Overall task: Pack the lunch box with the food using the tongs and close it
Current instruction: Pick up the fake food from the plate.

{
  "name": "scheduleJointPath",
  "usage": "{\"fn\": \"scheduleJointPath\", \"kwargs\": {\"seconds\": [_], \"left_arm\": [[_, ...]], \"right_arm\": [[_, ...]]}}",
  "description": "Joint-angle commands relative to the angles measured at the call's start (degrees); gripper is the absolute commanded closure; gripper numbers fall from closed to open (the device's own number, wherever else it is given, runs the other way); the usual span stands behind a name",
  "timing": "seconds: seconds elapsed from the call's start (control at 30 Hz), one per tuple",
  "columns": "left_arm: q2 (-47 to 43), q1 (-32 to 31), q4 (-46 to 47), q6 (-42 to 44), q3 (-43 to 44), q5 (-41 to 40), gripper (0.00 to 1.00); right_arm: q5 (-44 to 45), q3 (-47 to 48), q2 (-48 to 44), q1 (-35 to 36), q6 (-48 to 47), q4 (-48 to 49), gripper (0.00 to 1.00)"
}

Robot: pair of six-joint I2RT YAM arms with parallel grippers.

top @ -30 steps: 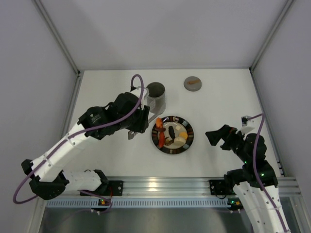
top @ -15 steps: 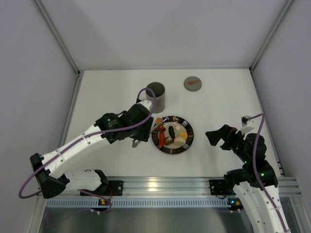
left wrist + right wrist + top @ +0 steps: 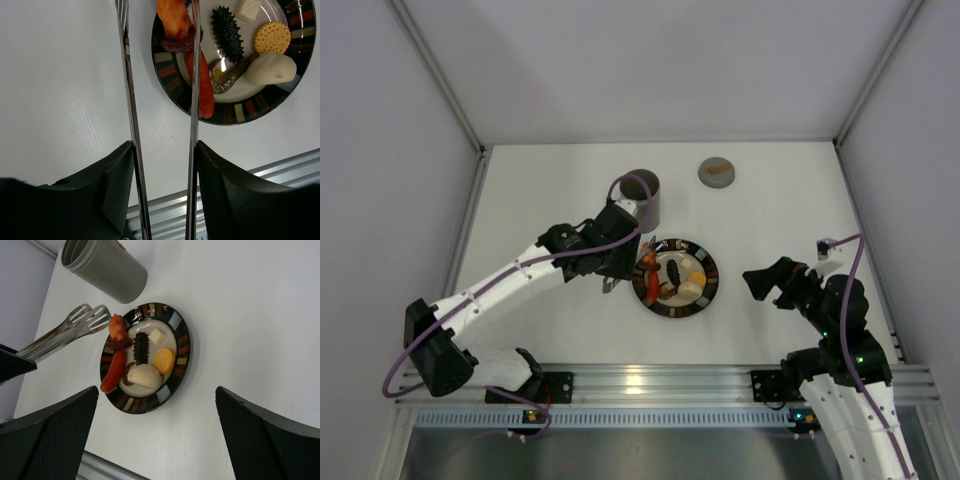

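Left wrist view's top edge crops the tongs (image 3: 194,115).

The tongs (image 3: 194,100) are polished metal, mirror-bright. The plate (image 3: 239,114) looks like glazed ceramic, glossy on its striped rim. The lunch box (image 3: 107,270) is smooth, matt grey. The bench (image 3: 60,90) is matt white and faintly ribbed. The fingers (image 3: 260,440) are matt black plastic with a fine mesh texture. The black piece (image 3: 227,32) is spiky and rough; the sausage (image 3: 202,87) shines.
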Motion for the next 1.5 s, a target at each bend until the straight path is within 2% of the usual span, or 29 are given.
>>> {"fn": "scheduleJointPath", "kwargs": {"seconds": [0.0,0.9,1.13,1.47], "left_arm": [[0.76,0.44,4.81,1.06,-0.41,2.05,0.44],[4.99,0.61,7.37,0.98,-1.55,5.48,0.47],[4.72,0.52,7.37,1.24,-1.2,5.92,0.53],[4.37,0.61,6.22,1.85,-0.06,6.53,0.71]], "right_arm": [[0.3,0.66,-0.5,-0.64,-0.48,0.33,0.01],[0.13,-0.05,-1.82,-0.64,0.14,-0.02,0.01],[0.13,-0.14,-1.91,-0.64,0.14,-0.11,0.0],[0.13,0.3,-1.82,-0.64,0.22,-0.11,0.01]]}}
